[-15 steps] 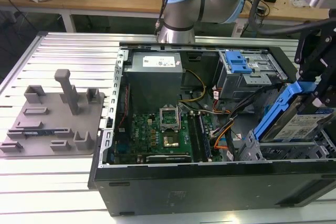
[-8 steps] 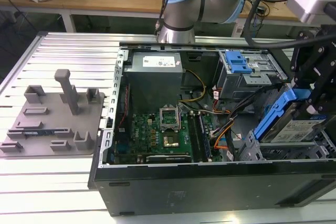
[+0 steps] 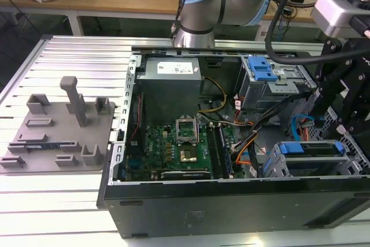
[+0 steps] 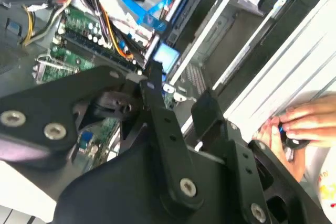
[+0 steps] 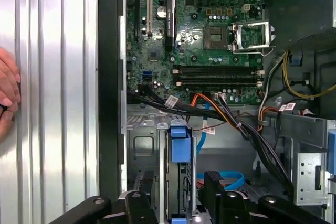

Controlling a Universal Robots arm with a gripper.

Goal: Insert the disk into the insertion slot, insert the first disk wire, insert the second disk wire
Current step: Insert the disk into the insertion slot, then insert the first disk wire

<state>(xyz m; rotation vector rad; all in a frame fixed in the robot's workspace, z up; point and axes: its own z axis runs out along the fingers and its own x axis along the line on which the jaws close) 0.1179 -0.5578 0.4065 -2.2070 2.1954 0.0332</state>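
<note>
Black angular pincer [image 5: 176,192] spread wide, empty, near grey sheet-metal insertion slot [image 5: 137,150]; green circuit board [image 5: 210,19] beyond; ribbed silver worktop [image 5: 52,103] beside case [image 3: 231,206], hand [image 5: 8,93] on it.

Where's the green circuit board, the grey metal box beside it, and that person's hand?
Green circuit board [image 3: 162,148], exterior view: its green face.
Grey metal box [image 3: 170,93], exterior view: its plain side wall.
Person's hand [image 4: 307,121], second wrist view: the fingers.
</note>
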